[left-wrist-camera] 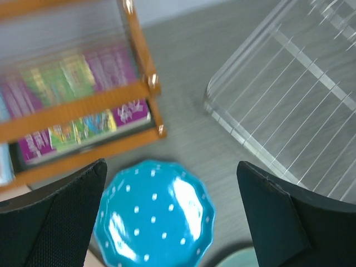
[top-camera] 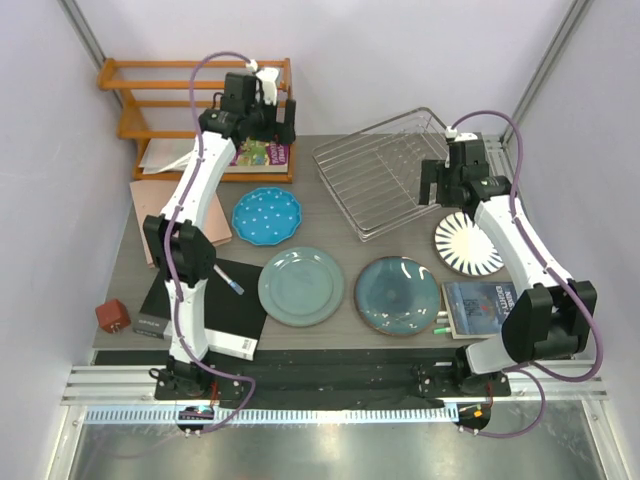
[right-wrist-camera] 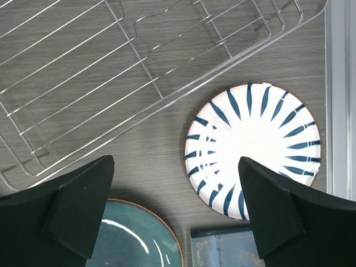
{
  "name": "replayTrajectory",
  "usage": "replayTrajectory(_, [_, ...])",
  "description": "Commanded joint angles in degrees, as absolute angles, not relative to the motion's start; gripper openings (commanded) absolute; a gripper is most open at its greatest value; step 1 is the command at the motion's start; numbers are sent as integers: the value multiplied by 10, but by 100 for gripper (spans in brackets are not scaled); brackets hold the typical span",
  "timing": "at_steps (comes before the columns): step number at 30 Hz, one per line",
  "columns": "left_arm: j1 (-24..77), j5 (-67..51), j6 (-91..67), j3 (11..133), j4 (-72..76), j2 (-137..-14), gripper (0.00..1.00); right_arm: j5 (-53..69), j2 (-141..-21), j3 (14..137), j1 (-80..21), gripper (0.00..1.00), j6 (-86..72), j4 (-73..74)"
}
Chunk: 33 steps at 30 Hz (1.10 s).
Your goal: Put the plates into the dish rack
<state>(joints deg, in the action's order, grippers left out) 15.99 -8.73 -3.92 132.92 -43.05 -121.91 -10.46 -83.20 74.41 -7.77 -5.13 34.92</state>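
Dotted blue plate apparently beneath wide-open left gripper; striped plate under wide-open right gripper.

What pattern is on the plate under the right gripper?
The round plate is white with dark blue radial stripes; clearest in right wrist view.

The white-and-black left arm and white-and-black right arm stretch forward, wrists angled down, with the left black two-finger gripper and right black two-finger gripper spread wide, holding nothing.
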Motion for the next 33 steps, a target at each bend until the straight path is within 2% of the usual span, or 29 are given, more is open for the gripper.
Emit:
replayTrajectory(1, [156, -64, 15, 1287, -477, -1216, 100, -134, -859, 795, -76, 100, -106, 349])
replayTrajectory(5, [153, -38, 25, 1279, -482, -1223, 99, -148, -924, 852, -68, 100, -168, 354])
replayTrajectory(7, [147, -60, 6, 1280, -491, -1221, 99, -131, -984, 903, -58, 99, -201, 373])
replayTrajectory(10, [137, -70, -22, 1262, -501, -1207, 99, -125, -1051, 961, -47, 92, -254, 391])
replayTrajectory(17, [136, -63, -23, 1164, -469, -1163, 99, -88, -1129, 1025, -43, 86, -315, 404])
replayTrajectory(22, [142, -127, -3, 1118, -366, -1162, 99, -90, -1143, 1034, -50, 84, -293, 408])
replayTrajectory(23, [146, -140, 21, 1115, -349, -1166, 97, -92, -1144, 1034, -51, 84, -286, 407])
replayTrajectory(27, [162, -188, 42, 1161, -285, -1203, 92, -96, -1148, 1044, -54, 84, -245, 393])
replayTrajectory(30, [166, -214, 30, 1197, -227, -1243, 99, -97, -1136, 1053, -54, 84, -211, 386])
replayTrajectory(33, [171, -214, 12, 1237, -173, -1288, 99, -100, -1115, 1051, -55, 84, -188, 388])
